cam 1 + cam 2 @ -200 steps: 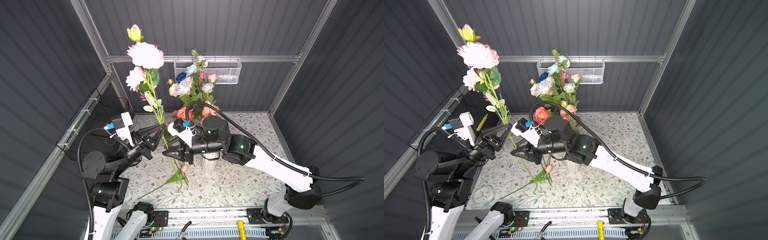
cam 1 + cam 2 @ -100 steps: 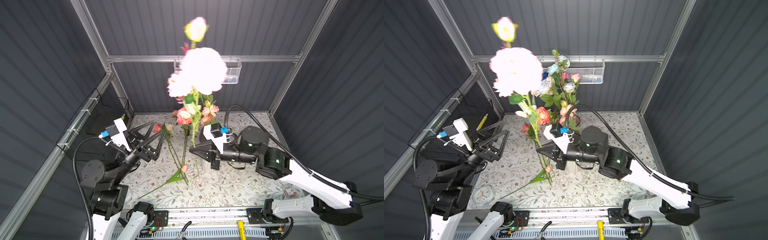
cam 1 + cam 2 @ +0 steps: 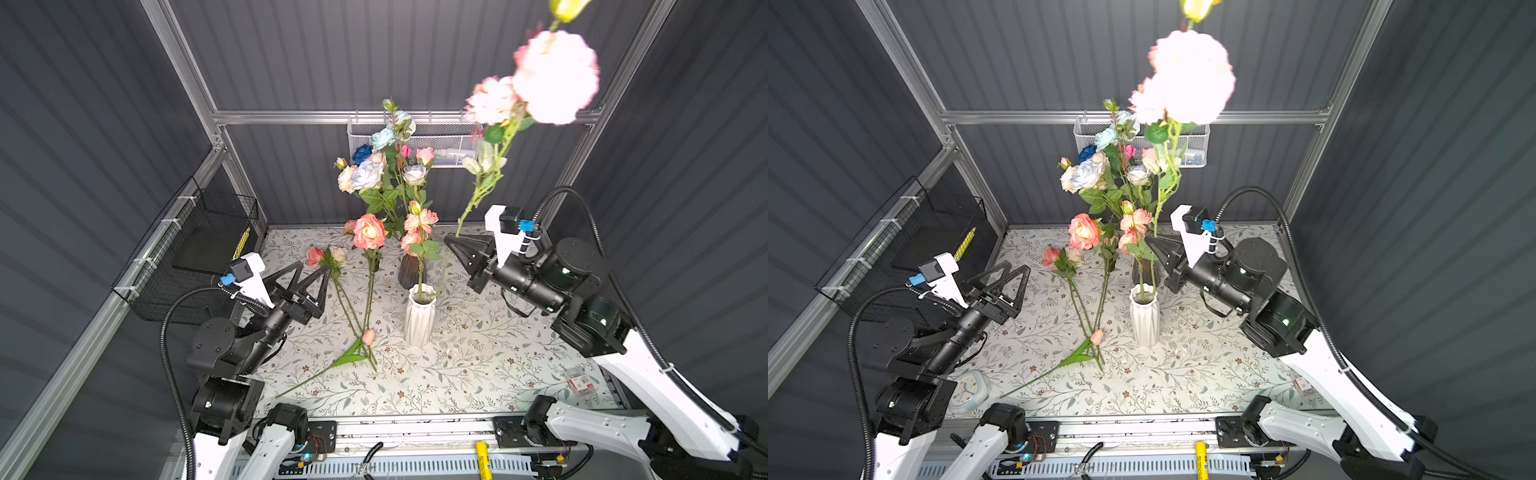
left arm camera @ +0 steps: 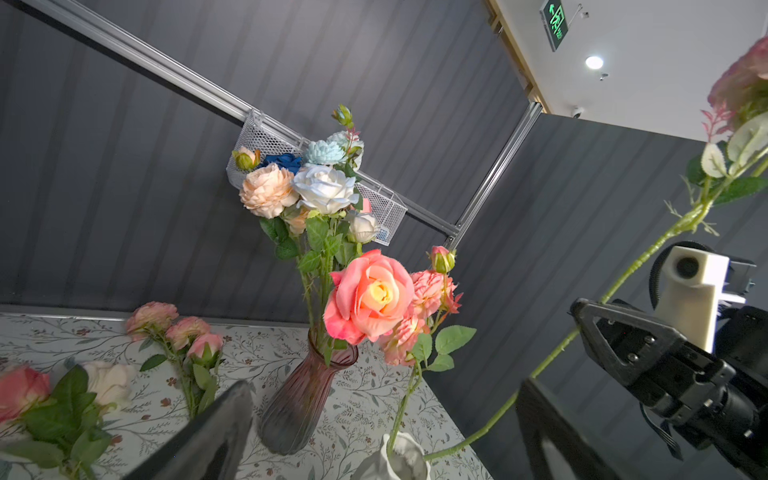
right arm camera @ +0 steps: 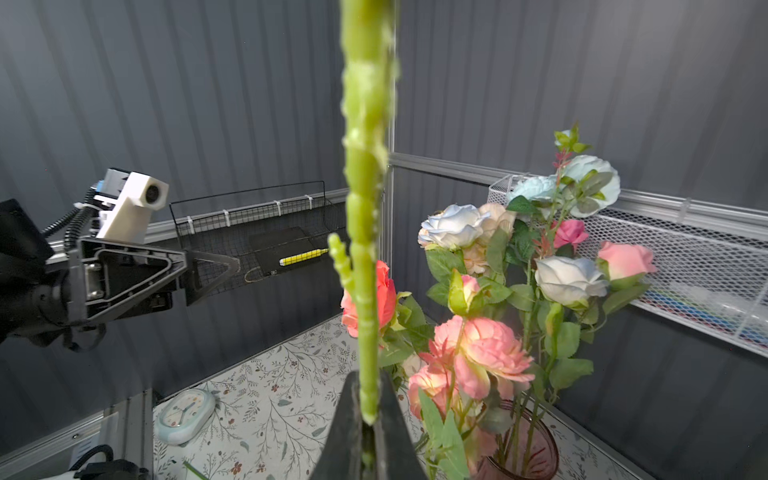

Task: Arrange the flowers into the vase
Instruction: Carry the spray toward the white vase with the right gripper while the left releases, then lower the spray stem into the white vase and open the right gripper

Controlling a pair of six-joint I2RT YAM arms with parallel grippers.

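Peony stem (image 5: 365, 208) in right hand (image 3: 452, 240)

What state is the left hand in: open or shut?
Open. The left hand shows its two fingers spread wide apart in both top views, and it grips nothing.

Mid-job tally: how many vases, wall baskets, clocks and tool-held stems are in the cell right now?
Vases: 2, the white vase and the dark glass vase
Wall baskets: 2, the white mesh basket and the black wire basket
Clock: 1
Tool-held stems: 1, the pink peony stem in the right tool
Total: 6
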